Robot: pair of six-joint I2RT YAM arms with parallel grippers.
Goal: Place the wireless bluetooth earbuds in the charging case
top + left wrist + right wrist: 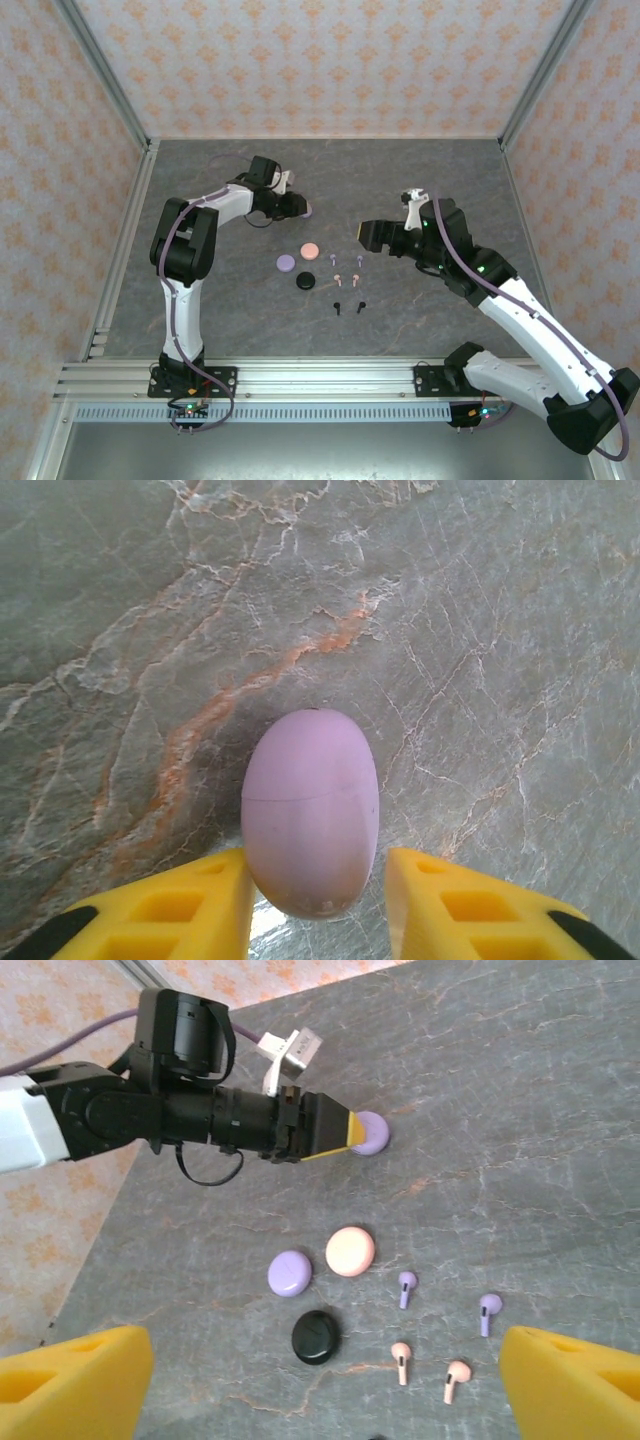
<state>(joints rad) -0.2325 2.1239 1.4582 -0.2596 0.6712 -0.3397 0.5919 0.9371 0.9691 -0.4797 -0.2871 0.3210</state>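
A closed lilac charging case (310,800) lies on the stone table between the yellow fingers of my left gripper (318,880). The jaws stand open, with a small gap on each side of the case. From above, that gripper (297,209) and case (306,211) sit at the back left. Loose earbuds lie mid-table: two lilac (406,1285) (489,1310), two pink (401,1358) (456,1375) and two black (339,307) (361,303). My right gripper (366,235) hovers wide open and empty (325,1370) above them.
Three round discs lie left of the earbuds: lilac (289,1272), pink (350,1250) and black (316,1337). The left arm (190,1115) reaches across the back of the table. Patterned walls with metal rails (125,230) enclose the table.
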